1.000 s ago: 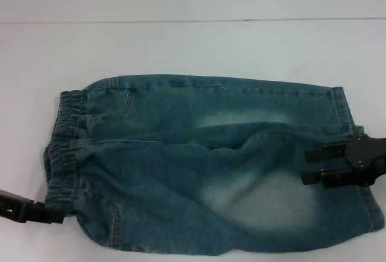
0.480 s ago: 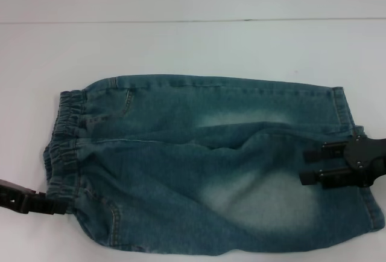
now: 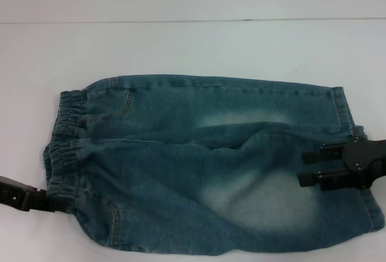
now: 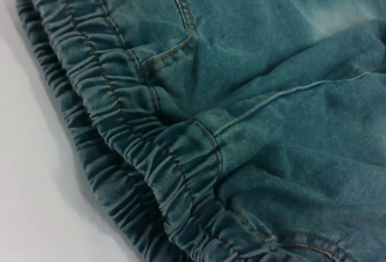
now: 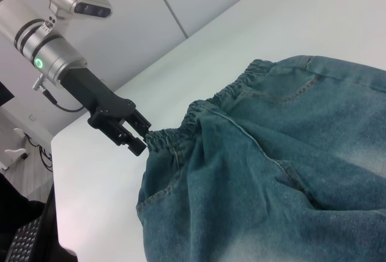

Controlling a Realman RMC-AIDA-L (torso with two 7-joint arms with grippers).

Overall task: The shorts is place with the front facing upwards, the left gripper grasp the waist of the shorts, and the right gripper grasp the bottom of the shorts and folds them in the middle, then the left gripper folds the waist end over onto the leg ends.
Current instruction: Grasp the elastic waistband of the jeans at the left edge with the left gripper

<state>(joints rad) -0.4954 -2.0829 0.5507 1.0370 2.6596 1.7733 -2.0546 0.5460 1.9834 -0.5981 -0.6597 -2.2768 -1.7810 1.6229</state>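
Left gripper part open at waist of shorts, right gripper open over leg ends, no writing legible.

No readable text, label, brand, number or sign shows anywhere: none on the shorts, on either claw, or on the bench.

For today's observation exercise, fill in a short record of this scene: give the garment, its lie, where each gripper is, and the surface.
garment: shorts, blue-green denim with pale faded patches
lie: spread flat, waist toward the robot's left, leg ends toward its right
left gripper: at the near corner of the waist, touching the band
right gripper: over the leg ends, fingers parted
surface: white table
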